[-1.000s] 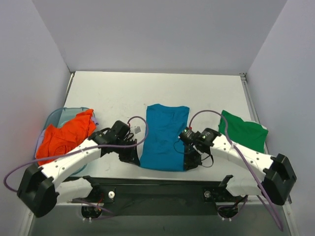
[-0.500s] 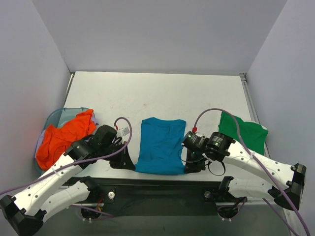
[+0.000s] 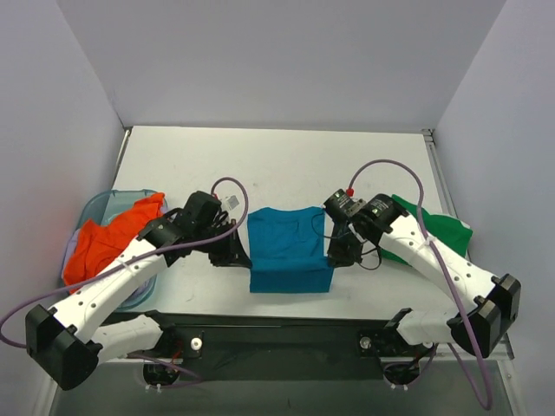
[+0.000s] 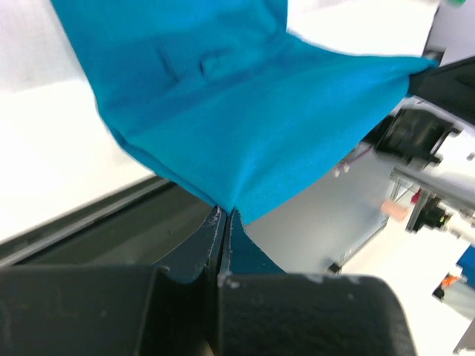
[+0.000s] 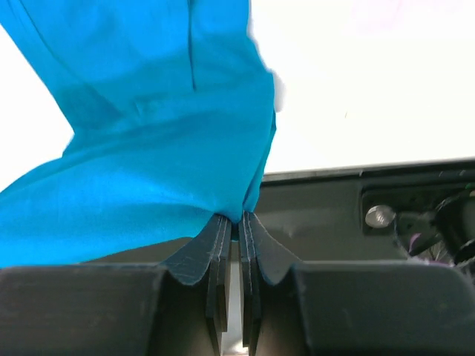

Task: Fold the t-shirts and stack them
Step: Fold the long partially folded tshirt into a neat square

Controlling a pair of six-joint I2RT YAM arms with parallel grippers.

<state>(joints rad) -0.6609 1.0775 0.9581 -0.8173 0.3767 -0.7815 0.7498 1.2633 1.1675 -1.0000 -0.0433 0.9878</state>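
Pinching the soft teal-blue cloth t-shirt (image 3: 289,251) from either side, both arms hold it near the front edge of the white table (image 3: 277,165). The left gripper (image 4: 223,215) has its dark fingers pressed together on a corner at the shirt's left edge. In the left wrist view the cloth fans up and away from the tips. The right gripper (image 5: 237,219) is likewise clamped on the shirt's right edge, with fabric bunched where it enters the jaws. From above, the shirt shows as a roughly square panel stretched between the two wrists, with a fold line visible across it. A bright green cloth t-shirt (image 3: 438,230) lies flat at the right, partly behind the right arm. An orange cloth t-shirt (image 3: 108,243) spills over the rim of a light blue plastic basket (image 3: 100,204) at the left.
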